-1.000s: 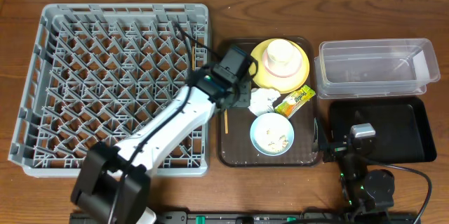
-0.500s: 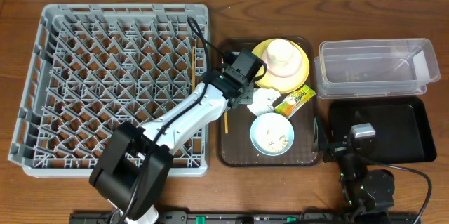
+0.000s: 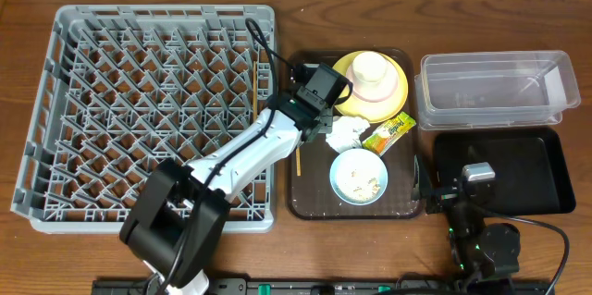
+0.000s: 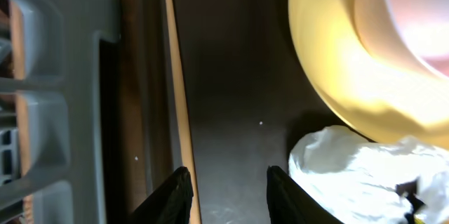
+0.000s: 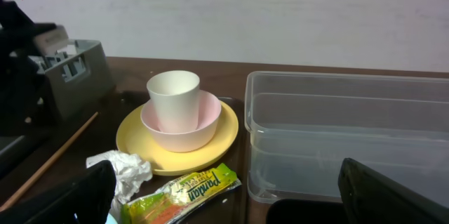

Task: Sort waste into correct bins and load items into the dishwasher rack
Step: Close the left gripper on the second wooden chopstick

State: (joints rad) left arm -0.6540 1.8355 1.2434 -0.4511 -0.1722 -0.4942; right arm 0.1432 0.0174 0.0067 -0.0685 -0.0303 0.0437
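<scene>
- The left gripper (image 4: 228,199) hangs low over the left side of the dark brown serving tray (image 4: 238,76). Its jaws are partway apart, with nothing between them as far as I can see.
- Right by one finger (image 4: 175,196) a thin wooden chopstick (image 4: 177,97) lies flat along the tray's left edge. Can't tell if the finger actually touches it.
- On the gripper's other side is the crumpled white paper napkin (image 4: 351,171), up against the round yellow plate (image 4: 330,76) at the back of the tray.
- The plate carries the pink bowl (image 5: 181,124), with the small white cup (image 5: 173,92) standing in it.
- The yellow-green snack packet (image 3: 387,133) is just beside the napkin. The light blue bowl (image 3: 336,167) sits at the tray's front, with white rice-like scraps (image 3: 361,179) in it.
- The big grey plastic dishwasher rack (image 3: 166,13) fills the table's left side. All it holds is a second chopstick (image 3: 254,87), lying near its right edge.
- The clear plastic tub (image 3: 495,87) and the shallow black tray (image 3: 518,170) sit along the table's right edge. No waste in either that I can see.
- The right gripper (image 5: 224,185) is spread wide and empty, parked near the table's front right corner.
- So I'd say it's barely started: one chopstick is loaded. The other chopstick, all the dishes and all the waste are left to do.
</scene>
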